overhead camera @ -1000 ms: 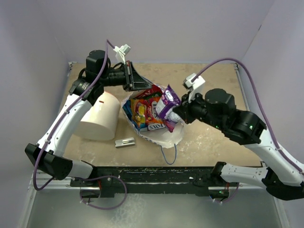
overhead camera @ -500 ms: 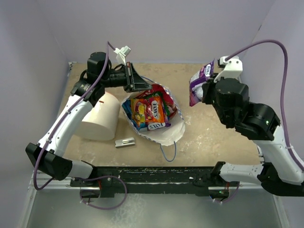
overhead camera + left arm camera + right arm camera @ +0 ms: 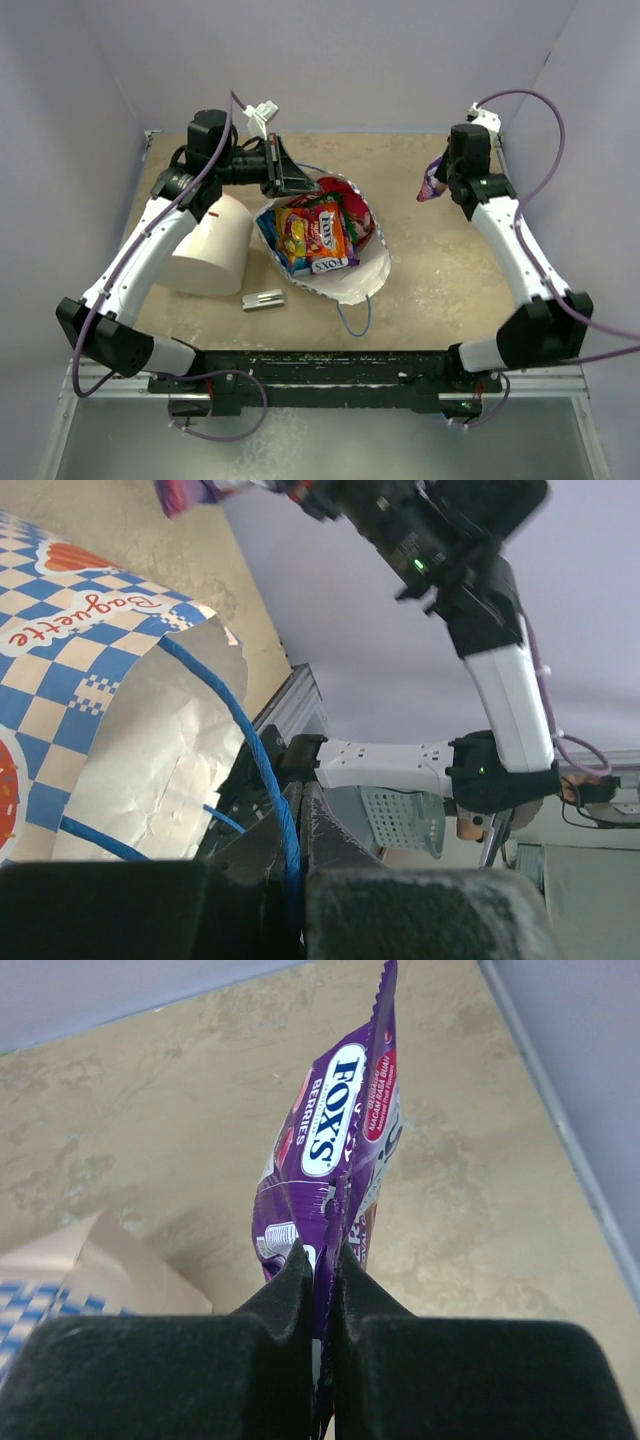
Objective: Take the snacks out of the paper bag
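The paper bag (image 3: pixel 352 283) lies open in the middle of the table, its checkered band and cream inside also in the left wrist view (image 3: pixel 90 710). Several snack packets (image 3: pixel 316 236) in orange, red, green and blue lie in its mouth. My left gripper (image 3: pixel 290 180) is shut on the bag's blue string handle (image 3: pixel 262 780) at the far rim. My right gripper (image 3: pixel 440 183) is shut on a purple snack packet (image 3: pixel 335 1150), held above the table at the far right, well clear of the bag. The purple packet also shows in the top view (image 3: pixel 433 182).
A plain white cylinder (image 3: pixel 208 245) lies left of the bag under my left arm. A small grey metal clip (image 3: pixel 263 299) lies in front of it. A second blue handle loop (image 3: pixel 353 322) trails toward the near edge. Purple walls close in on three sides.
My right gripper has carried the purple packet out of the bag and away to the far right of the table. The left gripper has stayed on the handle.
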`<state>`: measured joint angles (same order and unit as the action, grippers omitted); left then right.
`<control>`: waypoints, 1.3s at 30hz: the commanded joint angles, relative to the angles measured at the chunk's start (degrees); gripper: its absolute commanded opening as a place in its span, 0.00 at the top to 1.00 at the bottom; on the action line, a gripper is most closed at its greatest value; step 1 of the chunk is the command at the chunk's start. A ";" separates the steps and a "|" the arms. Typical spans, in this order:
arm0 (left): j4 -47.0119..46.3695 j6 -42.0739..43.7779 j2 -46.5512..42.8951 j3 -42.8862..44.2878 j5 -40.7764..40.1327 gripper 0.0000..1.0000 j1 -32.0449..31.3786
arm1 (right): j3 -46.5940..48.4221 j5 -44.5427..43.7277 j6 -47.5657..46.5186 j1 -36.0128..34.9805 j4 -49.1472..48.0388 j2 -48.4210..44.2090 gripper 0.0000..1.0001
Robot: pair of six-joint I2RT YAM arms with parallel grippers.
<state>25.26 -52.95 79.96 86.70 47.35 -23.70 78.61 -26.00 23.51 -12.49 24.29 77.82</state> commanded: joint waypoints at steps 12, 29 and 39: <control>23.35 12.34 11.26 21.64 0.29 1.00 2.56 | -7.90 57.71 3.51 21.27 -38.25 24.98 1.00; 8.34 1.96 1.43 5.03 3.26 1.00 2.43 | -22.97 46.88 -0.29 34.82 -15.05 8.24 0.30; 5.13 1.62 1.78 4.76 2.23 1.00 2.17 | -26.84 56.21 -4.70 30.06 3.11 -13.07 0.31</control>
<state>34.57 -50.22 83.68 91.79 47.79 -21.28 51.18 27.20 21.82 21.12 16.95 71.42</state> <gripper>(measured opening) 0.004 0.692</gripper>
